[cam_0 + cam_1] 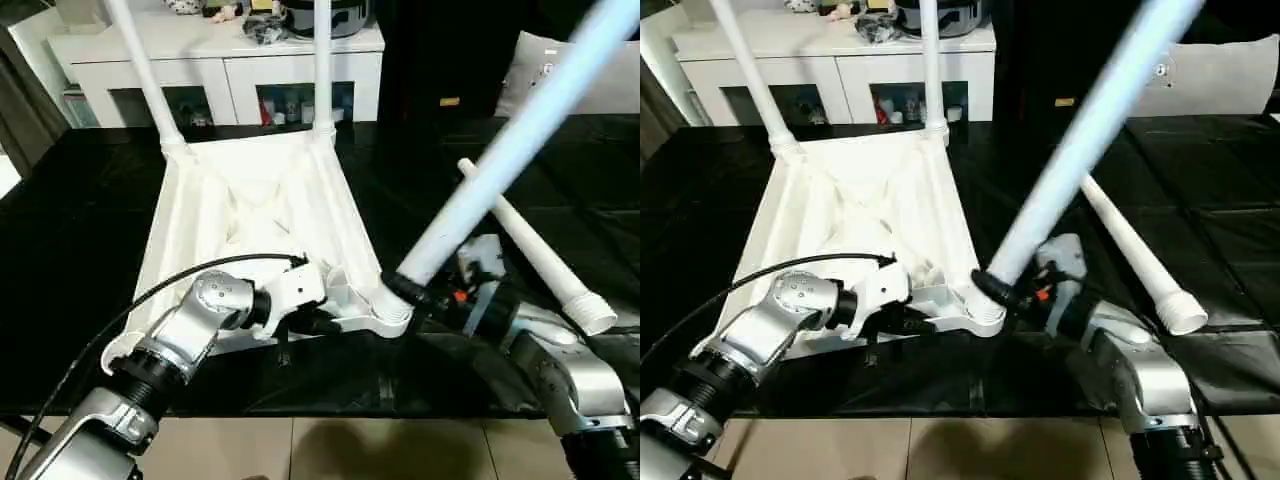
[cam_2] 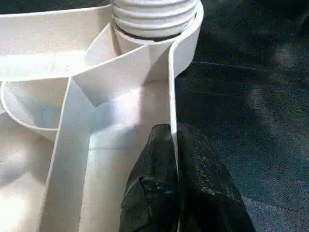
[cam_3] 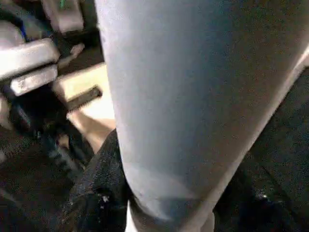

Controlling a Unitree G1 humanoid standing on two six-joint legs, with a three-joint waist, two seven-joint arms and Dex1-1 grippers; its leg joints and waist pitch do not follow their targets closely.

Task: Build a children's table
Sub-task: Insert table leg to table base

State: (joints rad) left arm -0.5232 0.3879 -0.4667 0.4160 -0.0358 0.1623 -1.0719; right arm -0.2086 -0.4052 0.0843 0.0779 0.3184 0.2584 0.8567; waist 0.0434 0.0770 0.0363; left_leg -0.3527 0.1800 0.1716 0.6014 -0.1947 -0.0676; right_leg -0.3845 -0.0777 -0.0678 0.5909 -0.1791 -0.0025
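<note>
Upturned white table top [image 1: 255, 215] lying ribbed side up on a black work surface [image 1: 80, 260], in front of a white cabinet [image 1: 215, 65] with dark glass doors. Two legs [image 1: 322, 60] already standing in the far corner sockets. A spare leg [image 1: 535, 250] lying loose on the black surface, just beyond the right arm.

Step in hand, judging by the layout: fitting the third leg [image 1: 500, 150] into the near right corner socket [image 1: 392, 318]. Leaning steeply up and away to the right, threaded end at the mouth of the socket, far from upright. In the left wrist view, grooved end [image 2: 154, 17] sitting in the socket, not fully down.

Right gripper [image 1: 1005, 292] clamped around the third leg just above its lower end, fingers half spread by the tube's width. Left gripper [image 2: 176, 164] pinched shut on the thin side wall [image 2: 171, 92] of the table top, near that same corner, one finger either side, steadying it.

Next move likely calls for tipping the leg upright over the socket, then turning or pressing it home while keeping the top pinned. Risk of the thread crossing if driven in at this slant
</note>
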